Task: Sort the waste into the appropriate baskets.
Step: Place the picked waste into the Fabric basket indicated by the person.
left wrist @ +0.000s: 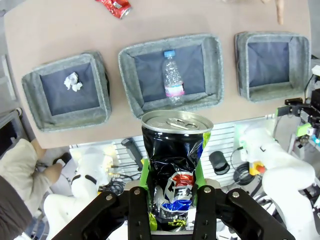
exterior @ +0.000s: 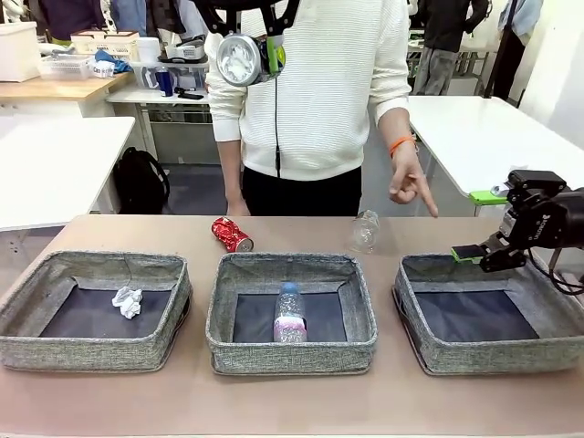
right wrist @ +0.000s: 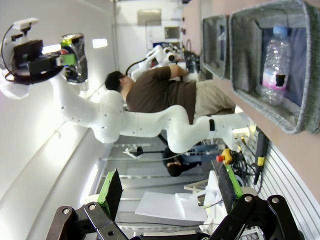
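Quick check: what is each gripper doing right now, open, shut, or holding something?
Left gripper: shut on the crushed dark metal can.
Right gripper: open, holding nothing.

Front: across table (exterior: 292,401) toward person (exterior: 310,91). Left wrist: high, looking down on same baskets (left wrist: 170,106). Right wrist: rolled sideways.

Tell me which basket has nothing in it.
The right basket: its dark bottom is bare. The middle basket holds a plastic bottle, the left basket a paper ball.
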You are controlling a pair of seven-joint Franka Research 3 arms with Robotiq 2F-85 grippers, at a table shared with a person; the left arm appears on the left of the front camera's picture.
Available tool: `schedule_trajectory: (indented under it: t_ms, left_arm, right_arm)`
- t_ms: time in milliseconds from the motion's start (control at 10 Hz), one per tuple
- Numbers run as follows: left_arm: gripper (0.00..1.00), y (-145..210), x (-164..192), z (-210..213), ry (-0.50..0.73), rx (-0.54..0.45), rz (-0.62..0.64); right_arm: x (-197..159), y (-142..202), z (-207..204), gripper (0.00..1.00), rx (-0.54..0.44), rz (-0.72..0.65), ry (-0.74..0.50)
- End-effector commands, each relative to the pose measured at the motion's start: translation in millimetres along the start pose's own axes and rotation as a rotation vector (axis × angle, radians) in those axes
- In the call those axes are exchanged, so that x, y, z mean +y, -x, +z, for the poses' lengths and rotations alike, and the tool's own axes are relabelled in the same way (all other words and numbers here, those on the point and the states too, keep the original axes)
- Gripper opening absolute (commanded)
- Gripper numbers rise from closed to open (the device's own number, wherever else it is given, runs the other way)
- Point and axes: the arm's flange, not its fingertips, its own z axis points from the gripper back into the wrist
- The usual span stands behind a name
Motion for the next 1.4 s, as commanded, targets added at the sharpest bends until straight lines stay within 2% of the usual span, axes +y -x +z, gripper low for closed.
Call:
schedule_trajectory:
  t_ms: [0,700,900,1100,1200,1300]
  left_arm:
    - [0.36,2.7,2.3,-0.4,-0.01,0.0,0.006]
    - [0.36,0.0,0.0,0.0,0.0,0.0,0.0]
    - [0.36,17.7,-11.0,-66.7,0.018,-0.085,-0.067]
    - [0.36,22.1,-26.3,-133.1,0.116,-0.175,-0.144]
    - [0.36,19.7,-38.0,-169.7,0.233,-0.237,-0.164]
    - [0.36,13.0,-57.1,-198.4,0.291,-0.284,-0.172]
  right_arm:
    - [1.1,-2.4,-1.5,1.0,-0.007,0.029,-0.018]
    - [0.0,0.0,0.0,1.0,0.0,0.0,0.0]
    - [0.0,24.5,41.8,1.0,-0.046,0.051,0.06]
    - [-1.3,61.1,106.4,1.0,-0.161,0.072,0.188]
    - [-1.3,84.3,138.8,1.0,-0.232,0.04,0.256]
    - [0.8,103.0,163.0,1.0,-0.309,-0.005,0.294]
